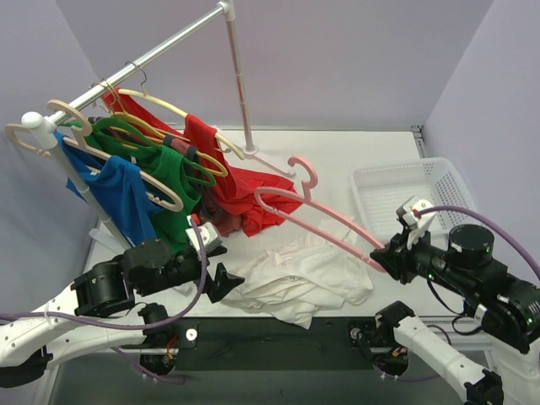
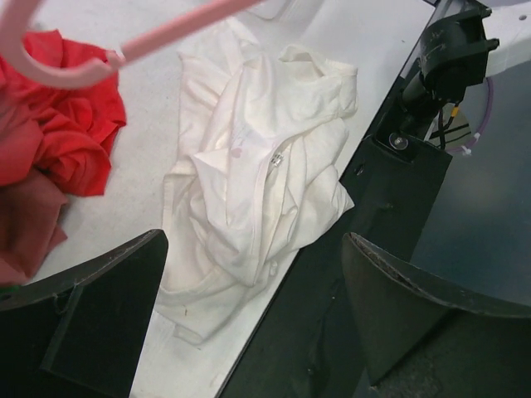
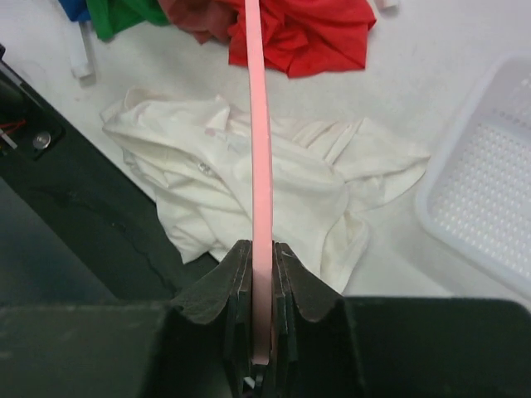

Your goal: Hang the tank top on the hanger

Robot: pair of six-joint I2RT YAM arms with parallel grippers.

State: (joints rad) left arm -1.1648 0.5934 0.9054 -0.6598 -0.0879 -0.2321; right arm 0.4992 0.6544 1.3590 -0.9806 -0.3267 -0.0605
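The tank top [image 1: 295,274] lies crumpled on the white table [image 1: 354,156], near the middle, its near hem reaching the dark strip along the near edge. Above its right part hangs the pink hanger [image 1: 316,215], slanting up and leftward, its hook at the far end. The right gripper [image 1: 381,257] holds it by one arm tip. The right wrist view makes this plain (the top view only hints at it): the jaws are clamped tight on the pink bar [image 3: 259,124], with the tank top [image 3: 274,199] spread below. The left gripper [image 1: 221,283] sits just left of the cloth, jaws wide apart, holding nothing. Its own camera frames the tank top [image 2: 257,166] between the dark fingers [image 2: 91,323], with the hanger's curve [image 2: 75,75] overhead. A white basket [image 1: 405,190] stands at the right. The top view shows the rack [image 1: 152,52] far left, with red [image 1: 228,181], green [image 1: 169,173] and blue [image 1: 126,194] shirts.
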